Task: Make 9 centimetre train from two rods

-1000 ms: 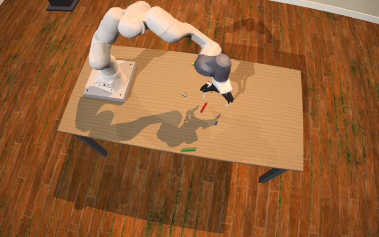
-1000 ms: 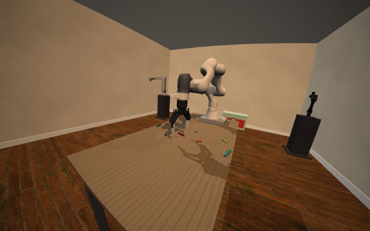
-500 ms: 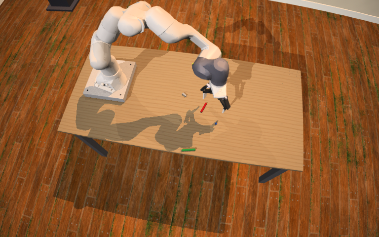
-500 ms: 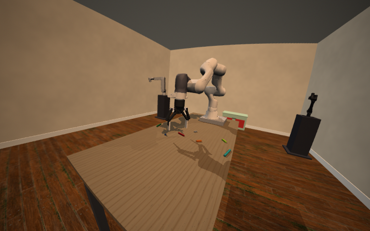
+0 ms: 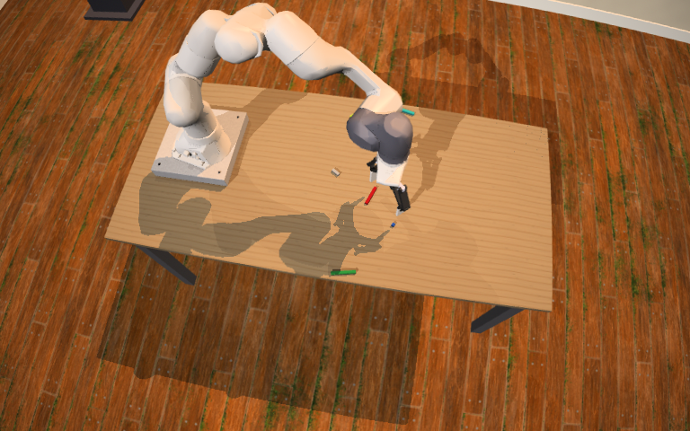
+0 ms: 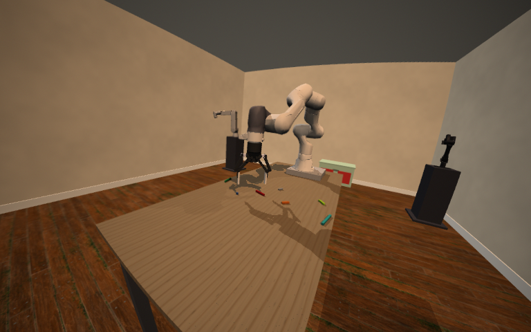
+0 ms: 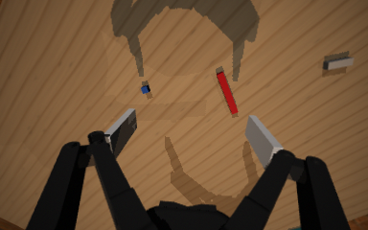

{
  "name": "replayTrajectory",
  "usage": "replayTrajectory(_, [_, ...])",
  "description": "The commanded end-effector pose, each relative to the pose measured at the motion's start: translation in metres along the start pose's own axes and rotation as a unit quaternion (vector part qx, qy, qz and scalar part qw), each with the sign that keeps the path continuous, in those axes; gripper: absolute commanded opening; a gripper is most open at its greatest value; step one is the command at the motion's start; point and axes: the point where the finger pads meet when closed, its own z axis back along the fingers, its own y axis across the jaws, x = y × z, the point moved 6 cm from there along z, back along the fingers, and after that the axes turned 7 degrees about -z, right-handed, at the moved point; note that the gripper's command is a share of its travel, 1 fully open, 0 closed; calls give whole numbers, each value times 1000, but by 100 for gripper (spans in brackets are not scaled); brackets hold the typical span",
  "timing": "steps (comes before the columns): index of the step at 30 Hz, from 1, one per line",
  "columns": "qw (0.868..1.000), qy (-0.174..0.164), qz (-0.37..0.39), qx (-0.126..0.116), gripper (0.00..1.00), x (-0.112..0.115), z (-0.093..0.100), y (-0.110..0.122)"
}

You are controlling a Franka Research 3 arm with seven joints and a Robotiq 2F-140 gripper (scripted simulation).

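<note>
My gripper (image 5: 385,195) (image 6: 252,180) (image 7: 191,121) is open and empty, and hangs low over the table (image 5: 483,254) (image 6: 215,254). A small blue rod (image 5: 393,224) (image 6: 237,193) (image 7: 145,89) lies just beyond the left fingertip in the wrist view. A red rod (image 5: 370,195) (image 6: 260,193) (image 7: 227,92) lies flat just beyond the right fingertip. A green rod (image 5: 343,272) (image 6: 227,180) lies alone at the table's edge, apart from both. No two rods touch end to end.
A short grey rod (image 5: 335,171) (image 6: 280,189) (image 7: 337,62) lies toward the robot base. An orange rod (image 6: 285,202), a lime rod (image 6: 321,202) and a turquoise rod (image 5: 408,112) (image 6: 325,219) lie on the far side of the arm.
</note>
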Motion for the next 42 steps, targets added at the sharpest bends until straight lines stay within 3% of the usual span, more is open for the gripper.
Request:
replayTrajectory(1, [996,3,-84,2,100,-5,-1,-1])
replayTrajectory(8, [991,3,-132,2,100,-12,-1,-6])
replayTrajectory(23, [957,2,-290,2,100,-38,-1,-22])
replayTrajectory(25, [957,2,-290,2,100,-38,-1,-22])
replayTrajectory(32, [932,2,-363,2,100,-50,-1,-29])
replayTrajectory(42, [930,2,-367,2,100,-51,-1,-29])
